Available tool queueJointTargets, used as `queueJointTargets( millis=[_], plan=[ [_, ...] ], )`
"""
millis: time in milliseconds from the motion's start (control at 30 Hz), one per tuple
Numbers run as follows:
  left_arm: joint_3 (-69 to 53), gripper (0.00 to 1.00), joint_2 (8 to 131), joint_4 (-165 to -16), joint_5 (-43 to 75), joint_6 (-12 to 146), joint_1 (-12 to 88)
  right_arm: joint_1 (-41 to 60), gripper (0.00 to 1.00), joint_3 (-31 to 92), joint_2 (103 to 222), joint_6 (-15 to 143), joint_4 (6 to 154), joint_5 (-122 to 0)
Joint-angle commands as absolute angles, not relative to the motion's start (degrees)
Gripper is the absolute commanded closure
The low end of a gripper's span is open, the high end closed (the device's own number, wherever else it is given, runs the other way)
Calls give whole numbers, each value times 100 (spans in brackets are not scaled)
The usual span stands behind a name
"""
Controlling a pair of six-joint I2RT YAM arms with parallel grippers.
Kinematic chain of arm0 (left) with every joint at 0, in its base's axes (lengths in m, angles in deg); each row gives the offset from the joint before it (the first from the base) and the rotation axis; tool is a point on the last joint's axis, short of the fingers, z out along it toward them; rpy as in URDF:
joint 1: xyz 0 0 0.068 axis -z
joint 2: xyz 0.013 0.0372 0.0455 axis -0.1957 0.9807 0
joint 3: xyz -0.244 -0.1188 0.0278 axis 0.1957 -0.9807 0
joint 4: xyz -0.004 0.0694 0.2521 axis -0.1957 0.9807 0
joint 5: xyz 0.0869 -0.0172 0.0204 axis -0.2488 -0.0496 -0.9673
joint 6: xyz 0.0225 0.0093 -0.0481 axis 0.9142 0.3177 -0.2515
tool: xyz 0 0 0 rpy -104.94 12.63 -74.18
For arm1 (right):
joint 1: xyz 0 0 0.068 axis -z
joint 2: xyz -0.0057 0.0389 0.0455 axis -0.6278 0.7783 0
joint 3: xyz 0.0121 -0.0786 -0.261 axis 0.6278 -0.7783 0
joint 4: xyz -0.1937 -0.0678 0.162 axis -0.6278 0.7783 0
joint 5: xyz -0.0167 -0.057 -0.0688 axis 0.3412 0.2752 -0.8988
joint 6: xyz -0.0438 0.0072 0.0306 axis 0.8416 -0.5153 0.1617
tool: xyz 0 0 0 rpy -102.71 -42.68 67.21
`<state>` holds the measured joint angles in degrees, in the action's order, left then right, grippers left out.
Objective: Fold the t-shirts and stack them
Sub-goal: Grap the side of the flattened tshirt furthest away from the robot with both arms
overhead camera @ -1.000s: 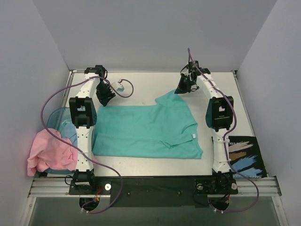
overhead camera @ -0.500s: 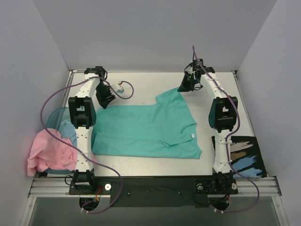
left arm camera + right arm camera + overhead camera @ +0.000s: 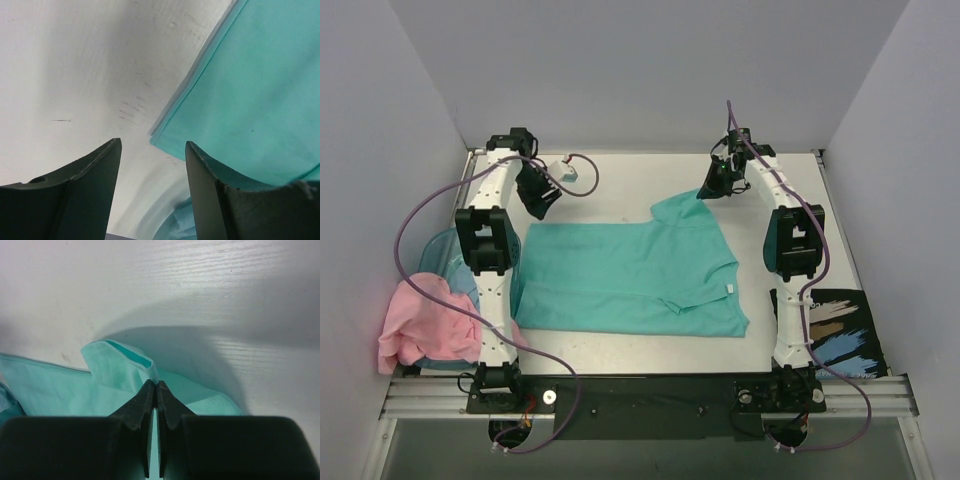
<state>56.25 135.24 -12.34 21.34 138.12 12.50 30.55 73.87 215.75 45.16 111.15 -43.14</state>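
A teal-green t-shirt lies spread across the middle of the table, a small white tag near its right edge. My right gripper is shut on the shirt's far right corner, lifting a fold of cloth off the table. My left gripper hovers open just beyond the shirt's far left corner, nothing between its fingers. A pale pink t-shirt lies crumpled at the near left, partly over the tub.
A translucent blue plastic tub sits at the left edge under the pink shirt. A dark printed sheet lies at the near right. Grey walls close in the table on three sides. Purple cables loop from both arms.
The left gripper has risen from the shirt's far left corner, opened wider and drawn back to the far left. The right gripper shifted slightly right, still holding its corner.
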Motion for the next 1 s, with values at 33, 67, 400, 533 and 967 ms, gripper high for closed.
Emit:
queueJointTargets(
  millis=[33, 67, 400, 533, 967],
  plan=[
    [5448, 35, 13476, -305, 1949, 14108, 1243, 3054, 100, 7376, 21242, 4560, 11181, -4173],
    [5439, 34, 13485, -366, 1949, 14125, 1251, 3054, 100, 7394, 21260, 4552, 11190, -4155],
    [5544, 30, 14012, -596, 1544, 14256, 1357, 3054, 100, 7271, 21181, 4604, 11199, -4120],
    [5204, 31, 13996, -515, 1571, 14284, 1392, 3054, 100, 7288, 21181, 4596, 11190, -4146],
    [4773, 100, 13004, -867, 1974, 13915, 1418, 3124, 100, 6762, 20419, 4779, 11417, -3831]
  ],
)
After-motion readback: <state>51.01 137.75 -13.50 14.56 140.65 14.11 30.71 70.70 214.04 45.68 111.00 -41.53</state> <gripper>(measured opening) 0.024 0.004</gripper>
